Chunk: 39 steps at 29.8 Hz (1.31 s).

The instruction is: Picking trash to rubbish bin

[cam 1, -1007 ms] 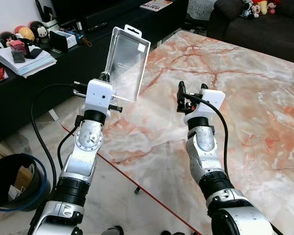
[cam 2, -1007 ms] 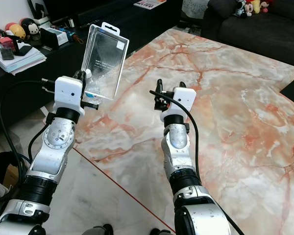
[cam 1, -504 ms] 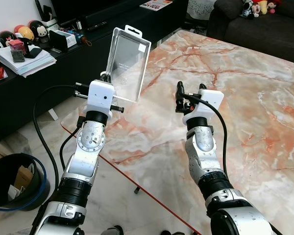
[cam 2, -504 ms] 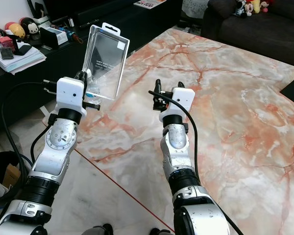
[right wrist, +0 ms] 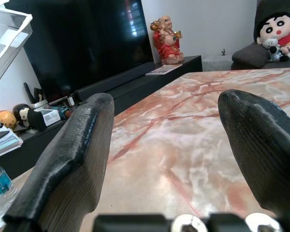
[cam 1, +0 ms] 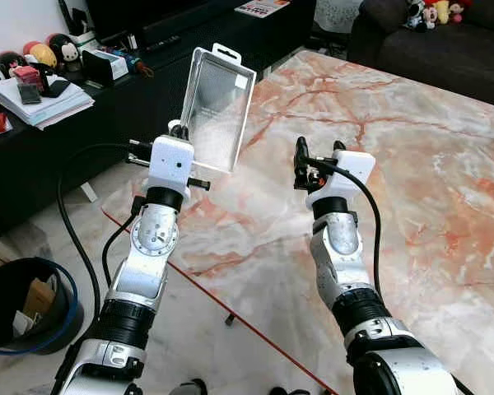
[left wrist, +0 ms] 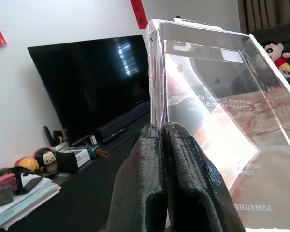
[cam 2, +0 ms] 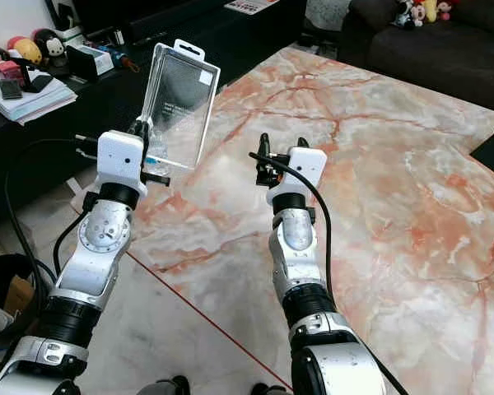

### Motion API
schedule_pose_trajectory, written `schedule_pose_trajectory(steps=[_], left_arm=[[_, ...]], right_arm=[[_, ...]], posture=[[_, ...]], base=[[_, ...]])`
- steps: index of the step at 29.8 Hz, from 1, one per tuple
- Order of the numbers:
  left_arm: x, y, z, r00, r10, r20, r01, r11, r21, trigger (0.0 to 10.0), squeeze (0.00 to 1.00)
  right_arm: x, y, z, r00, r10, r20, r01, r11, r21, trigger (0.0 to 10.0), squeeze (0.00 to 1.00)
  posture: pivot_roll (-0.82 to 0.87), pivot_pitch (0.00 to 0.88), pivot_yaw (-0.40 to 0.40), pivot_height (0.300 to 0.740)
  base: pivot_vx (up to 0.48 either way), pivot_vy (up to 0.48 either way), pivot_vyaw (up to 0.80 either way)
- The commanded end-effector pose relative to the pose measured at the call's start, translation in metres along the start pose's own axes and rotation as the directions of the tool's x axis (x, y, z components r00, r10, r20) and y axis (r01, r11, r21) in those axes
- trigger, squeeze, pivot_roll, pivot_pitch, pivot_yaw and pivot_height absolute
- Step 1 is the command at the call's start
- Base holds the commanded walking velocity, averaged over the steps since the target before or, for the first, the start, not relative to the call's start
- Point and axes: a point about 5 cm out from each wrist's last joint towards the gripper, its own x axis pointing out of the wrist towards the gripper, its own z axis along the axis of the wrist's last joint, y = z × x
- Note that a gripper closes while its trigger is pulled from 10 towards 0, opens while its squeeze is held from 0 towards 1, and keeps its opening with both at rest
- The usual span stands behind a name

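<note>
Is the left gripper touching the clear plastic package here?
Touching. In the left wrist view the left gripper has both fingers pressed together on the edge of the clear plastic package, holding it upright.

Clear plastic packaging (cam 1: pixel 216 109): flat rectangular phone-case box, transparent, with a hang tab at its upper end and faint printed lettering on one face. Held upright, tilted slightly, pinched at its lower edge between the closed fingers of the left gripper (cam 1: pixel 179 130), raised above the near corner of the marble table.

Rubbish bin (cam 1: pixel 20 303): round, dark, lined with a black bag, blue band at the rim; stands on the floor to the robot's left, cardboard and paper scraps inside.
</note>
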Motion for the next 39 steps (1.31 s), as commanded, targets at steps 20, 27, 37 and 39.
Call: schedule_pose_trajectory(steps=[20,27,37,39], left_arm=[[-0.0031,-0.0026,0.0015,1.000,-0.009,0.017,0.009,1.000,-0.005,10.0,0.00],[-0.0031,-0.0027,0.0015,1.000,-0.008,0.017,0.008,1.000,-0.005,10.0,0.00],[-0.0032,-0.0024,0.0003,1.000,-0.006,0.010,0.006,1.000,-0.004,10.0,0.00],[-0.0035,-0.0022,0.0002,1.000,-0.005,0.009,0.005,1.000,-0.004,10.0,0.00]], right_arm=[[-0.0014,0.0030,-0.0019,1.000,0.021,-0.009,-0.021,1.000,0.005,10.0,0.00],[-0.0010,0.0039,-0.0018,1.000,0.025,-0.010,-0.025,1.000,0.006,10.0,0.00],[-0.0024,0.0031,-0.0043,0.999,0.026,-0.022,-0.026,1.000,0.002,10.0,0.00],[-0.0027,0.0029,-0.0047,0.999,0.026,-0.024,-0.026,1.000,0.001,10.0,0.00]], posture=[[0.11,0.131,-0.013,0.740],[0.11,0.131,-0.015,0.740],[0.11,0.139,-0.020,0.740],[0.11,0.141,-0.020,0.740]], base=[[-0.145,0.000,0.00],[-0.245,0.000,0.00],[-0.246,0.000,0.00],[-0.247,0.000,0.00]])
